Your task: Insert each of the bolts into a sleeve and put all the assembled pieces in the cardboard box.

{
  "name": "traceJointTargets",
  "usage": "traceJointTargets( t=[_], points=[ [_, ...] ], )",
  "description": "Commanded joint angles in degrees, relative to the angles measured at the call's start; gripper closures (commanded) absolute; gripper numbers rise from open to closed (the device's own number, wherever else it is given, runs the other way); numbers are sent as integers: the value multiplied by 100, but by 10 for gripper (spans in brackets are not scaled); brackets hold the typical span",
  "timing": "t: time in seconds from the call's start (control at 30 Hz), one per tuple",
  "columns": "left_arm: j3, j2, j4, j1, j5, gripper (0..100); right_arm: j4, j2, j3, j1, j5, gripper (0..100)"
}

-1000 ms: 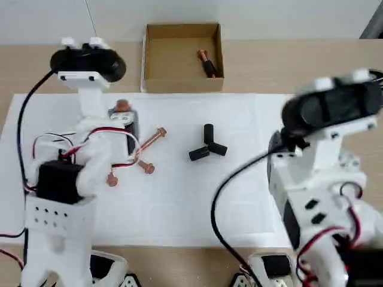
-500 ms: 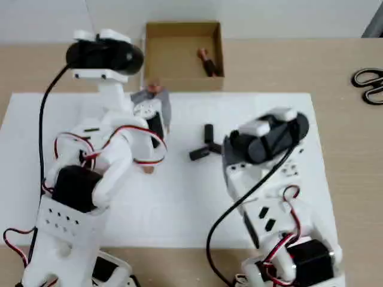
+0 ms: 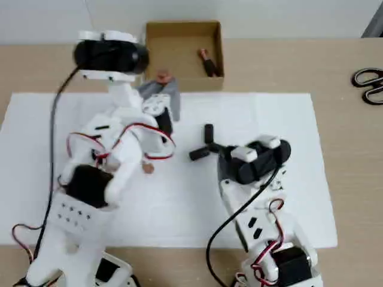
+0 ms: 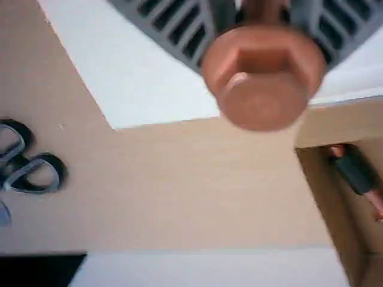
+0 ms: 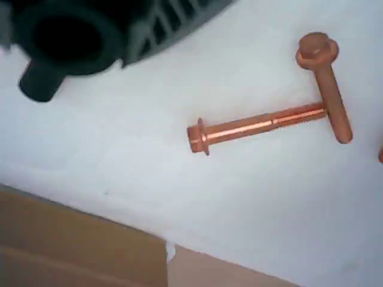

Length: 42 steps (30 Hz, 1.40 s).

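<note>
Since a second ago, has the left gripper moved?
Yes. The left gripper, holding a bolt, has travelled across the white sheet toward the cardboard box and now sits at its near wall.

1 pair of scissors (image 3: 368,85) lies on the wooden table (image 3: 335,66), well to the right of the left claw (image 3: 161,85), beyond the white sheet (image 3: 179,206)'s right edge.

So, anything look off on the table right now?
Only the scissors: they lie on the bare table at the high view's right edge, off the white sheet, and aren't part of the job. Nothing looks spilled or damaged. The left gripper holds a bolt beside the cardboard box.
</note>
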Motion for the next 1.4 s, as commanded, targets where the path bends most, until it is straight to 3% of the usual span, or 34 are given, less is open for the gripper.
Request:
traceJointTargets(
  t=[0.0, 0.1, 0.27, 0.4, 0.7, 0.87, 1.13, 1.37],
  points=[
    [163, -299, -484, 404, -536, 994, -163, -347, 70, -48, -35, 995],
    [321, -536, -519, 686, -695, 994, -163, -523, 167, -48, -44, 995],
    [400, -695, -677, 747, 158, 994, -163, -620, 325, -48, -70, 995],
    [831, -703, -1081, 1090, 246, 994, -171, -620, 457, -57, -79, 995],
    [2993, -1213, -3297, 1653, -352, 994, -356, -620, 695, -312, -70, 995],
    [3380, -1459, -3297, 1662, -334, 994, -356, -620, 695, -303, -70, 995],
    [3002, -1477, -2409, 1662, -105, 994, -356, -611, 695, -295, -62, 995],
    [2993, -1433, -2312, 1662, -114, 994, -356, -611, 703, -295, -62, 995]
  ],
)
